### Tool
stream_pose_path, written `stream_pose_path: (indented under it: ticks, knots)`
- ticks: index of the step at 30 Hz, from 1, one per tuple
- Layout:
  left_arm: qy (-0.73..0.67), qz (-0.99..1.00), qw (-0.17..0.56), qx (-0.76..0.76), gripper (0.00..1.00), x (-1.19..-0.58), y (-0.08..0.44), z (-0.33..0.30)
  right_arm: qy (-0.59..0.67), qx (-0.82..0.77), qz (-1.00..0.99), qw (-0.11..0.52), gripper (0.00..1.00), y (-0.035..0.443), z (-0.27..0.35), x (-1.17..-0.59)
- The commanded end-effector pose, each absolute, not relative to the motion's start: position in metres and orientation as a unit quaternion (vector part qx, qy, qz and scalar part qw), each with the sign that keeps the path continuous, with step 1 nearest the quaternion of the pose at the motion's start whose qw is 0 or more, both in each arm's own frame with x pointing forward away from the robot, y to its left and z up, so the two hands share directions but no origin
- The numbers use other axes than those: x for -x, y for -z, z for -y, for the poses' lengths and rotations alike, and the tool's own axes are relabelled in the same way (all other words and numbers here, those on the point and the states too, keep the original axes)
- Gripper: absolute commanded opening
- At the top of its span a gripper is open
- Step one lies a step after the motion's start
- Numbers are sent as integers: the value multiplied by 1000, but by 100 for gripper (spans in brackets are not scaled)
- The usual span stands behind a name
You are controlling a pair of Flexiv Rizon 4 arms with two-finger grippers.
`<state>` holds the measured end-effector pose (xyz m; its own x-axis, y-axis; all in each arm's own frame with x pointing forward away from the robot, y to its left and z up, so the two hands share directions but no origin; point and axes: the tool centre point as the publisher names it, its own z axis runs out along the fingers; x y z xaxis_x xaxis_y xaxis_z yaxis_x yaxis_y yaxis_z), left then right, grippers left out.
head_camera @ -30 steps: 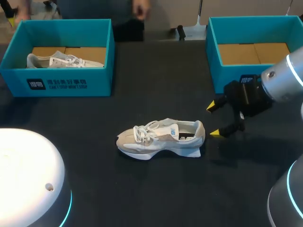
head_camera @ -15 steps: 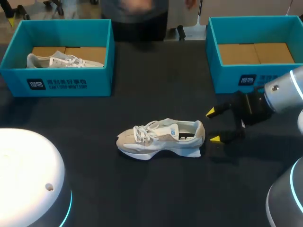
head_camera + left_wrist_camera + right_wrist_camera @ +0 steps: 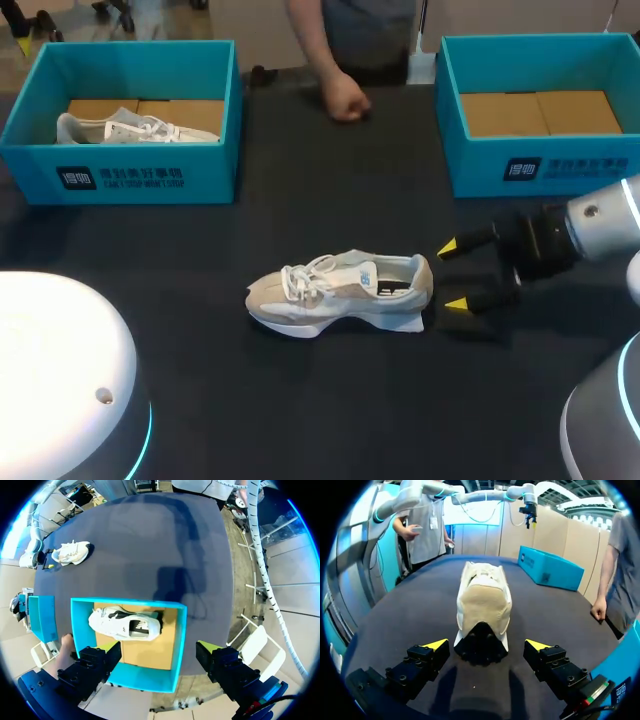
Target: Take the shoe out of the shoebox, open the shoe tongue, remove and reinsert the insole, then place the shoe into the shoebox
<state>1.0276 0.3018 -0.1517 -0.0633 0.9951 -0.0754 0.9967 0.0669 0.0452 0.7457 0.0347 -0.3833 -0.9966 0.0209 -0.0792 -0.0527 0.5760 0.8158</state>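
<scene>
A: Position of the shoe [image 3: 340,290]?

B: Upright on its sole in the middle of the table [image 3: 330,400], outside both boxes. Toe to the left, heel [image 3: 482,647] facing the right gripper [image 3: 452,275].

A: State of that gripper?

B: Spread wide, just behind the heel, touching nothing. One yellow tip to each side of the heel line.

A: And the left gripper [image 3: 159,652]?

B: Also spread and empty, hanging high over the left box [image 3: 210,175], well apart from the work.

A: Best way through this step?

B: Probably a heel grasp, to steady or lift the shoe. Go straight in along the shoe's length. Keep centred for contact on both heel sides at once. Close on the firmer heel cup, not the flared sole. Squeeze gently to avoid skidding the shoe over the table. Cannot tell the insole's state from here.

A: Anything else around?

B: A second shoe [image 3: 135,128] inside the left box. The right box [image 3: 470,165] near the right gripper, showing only a cardboard floor. A person's hand [image 3: 345,100] resting on the table's far edge between the boxes, well apart from the shoe.

A: Anything in the way?

B: Nothing between tips and heel. Worth minding during any lift: the right box's wall, and that hand.
</scene>
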Motion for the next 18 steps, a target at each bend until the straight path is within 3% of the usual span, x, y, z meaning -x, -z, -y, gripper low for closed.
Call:
stream_pose_path:
  ticks: [1,18]
  knots:
    - [7,-729,43,-683,100,-1026,151,-302,-457,8,-888,40,100,382,-36,-745]
    - [7,-729,43,-683,100,-1026,151,-302,-479,7,-876,51,100,392,-64,-749]
